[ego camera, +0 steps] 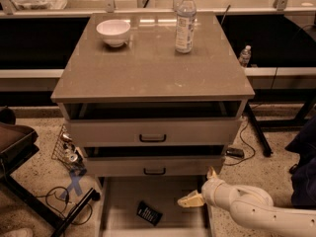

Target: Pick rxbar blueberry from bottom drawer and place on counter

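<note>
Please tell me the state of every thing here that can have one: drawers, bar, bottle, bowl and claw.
bottom drawer: pulled open.
two upper drawers: pushed in, or nearly so.
rxbar blueberry: lying flat on the bottom drawer's floor, not held.
water bottle: upright on the counter, cap on.
bowl: upright on the counter.
claw: low over the bottom drawer's right side, apart from the bar.

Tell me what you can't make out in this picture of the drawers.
- rxbar blueberry, camera view: lettering too small to read.
- bottom drawer: front cut off by the lower edge.
- hand, over the drawer's right side: its arm runs past the right edge.
- upper drawers: insides dark under the counter.
</note>
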Motion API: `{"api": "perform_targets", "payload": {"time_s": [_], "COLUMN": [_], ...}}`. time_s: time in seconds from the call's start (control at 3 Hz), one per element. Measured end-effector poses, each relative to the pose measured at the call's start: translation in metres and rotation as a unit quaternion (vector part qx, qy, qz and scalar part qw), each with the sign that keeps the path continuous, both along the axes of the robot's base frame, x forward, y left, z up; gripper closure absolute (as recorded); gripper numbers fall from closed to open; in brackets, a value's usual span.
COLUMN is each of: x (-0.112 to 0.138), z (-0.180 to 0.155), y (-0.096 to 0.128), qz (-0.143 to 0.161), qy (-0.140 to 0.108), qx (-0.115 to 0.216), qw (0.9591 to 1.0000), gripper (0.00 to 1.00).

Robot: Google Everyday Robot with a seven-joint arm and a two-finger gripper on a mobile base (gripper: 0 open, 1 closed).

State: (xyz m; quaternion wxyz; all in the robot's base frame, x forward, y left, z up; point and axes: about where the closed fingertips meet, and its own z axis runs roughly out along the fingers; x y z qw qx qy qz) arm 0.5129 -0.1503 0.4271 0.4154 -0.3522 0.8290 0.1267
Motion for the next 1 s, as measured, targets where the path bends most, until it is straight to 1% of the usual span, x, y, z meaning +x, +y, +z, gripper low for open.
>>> {"api": "perform_targets", "payload": {"time_s": [0.33, 0.67, 1.0], "x": [0.001, -0.004, -0.027], "z": [-0.011, -0.049, -0.123], "y": [-0.007, -0.001, 0.037], "qz": [0.013, 0.040, 0.061], "qy": [0.010, 0.022, 0.033], "qx": [-0.032, -0.062, -0.042], "qw": [0.9993, 0.9971, 0.9967], "gripper": [0.00, 0.00, 0.00]}}
